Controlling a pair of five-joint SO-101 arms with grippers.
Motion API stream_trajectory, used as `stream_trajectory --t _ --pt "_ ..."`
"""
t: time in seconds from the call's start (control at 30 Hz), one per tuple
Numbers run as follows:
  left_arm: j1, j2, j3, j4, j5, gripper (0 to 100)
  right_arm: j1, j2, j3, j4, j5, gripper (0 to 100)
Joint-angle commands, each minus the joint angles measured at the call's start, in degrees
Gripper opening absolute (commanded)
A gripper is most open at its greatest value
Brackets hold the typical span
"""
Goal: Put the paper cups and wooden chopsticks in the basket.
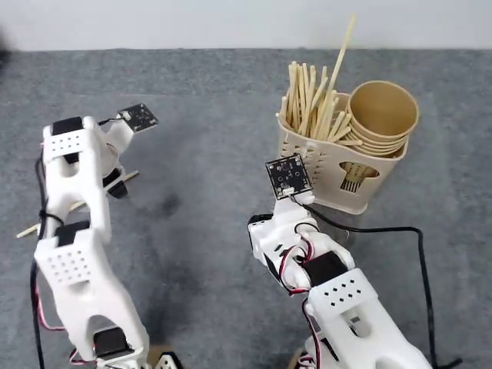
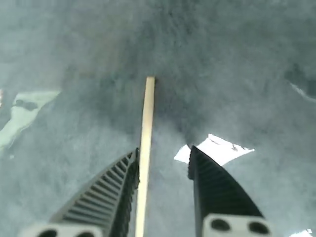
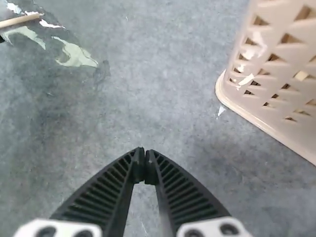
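toward the table's (image 1: pixel 207 100) far right edge stands the basket (image 1: pixel 338 173), with stacked paper cups (image 1: pixel 382 115) and a bundle of wooden chopsticks (image 1: pixel 311 100) upright in it. near the left edge one loose chopstick (image 2: pixel 146 128) lies between the left gripper's (image 2: pixel 163 150) parted fingers, touching one of them. the right gripper (image 3: pixel 144 150), clenched on nothing, hangs just beside the basket.

Soft, even light, faint shadows and bright glare patches on the grey mat (image 1: pixel 207 115).
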Motion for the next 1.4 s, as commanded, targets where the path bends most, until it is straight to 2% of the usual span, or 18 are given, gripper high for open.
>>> stream_trajectory --t 0.0,0.2,0.27,0.37,0.5,0.67,0.93,1.13,1.27,1.37 --pt "0.44 3.43 -6.99 0.44 -0.53 16 -0.31 -1.19 -0.35 -1.19 0.7 1.4" --pt "0.53 12.4 -14.99 3.96 -0.62 13 -0.4 -1.19 -0.35 -1.19 0.7 1.4" --pt "1.32 15.38 -18.51 7.03 -0.88 8 -0.4 -1.19 -0.35 -1.19 0.7 1.4" --pt "2.9 19.96 -23.34 14.15 -5.8 1 -0.4 -1.19 -0.35 -1.19 0.7 1.4" --pt "3.08 24.7 -32.13 20.92 -7.38 2 -0.4 -1.19 -0.35 -1.1 0.7 1.4" --pt "3.08 26.02 -33.8 21.19 -5.71 1 -0.4 -1.19 -0.26 -1.1 0.7 1.4" --pt "3.25 16.35 -32.04 21.36 -2.99 1 -0.4 -1.19 -0.26 -1.1 0.7 1.3" --pt "4.48 2.29 -23.16 21.27 -2.55 1 -0.48 -1.27 0.62 -1.36 0.97 1.1" --pt "5.36 -8.7 -17.27 21.19 -1.05 1 -5.05 -1.8 3.6 -1.45 5.71 1.0" --pt "6.15 -17.14 -14.46 21.19 -0.97 1 -8.31 -1.8 4.92 -1.54 6.07 1.0"
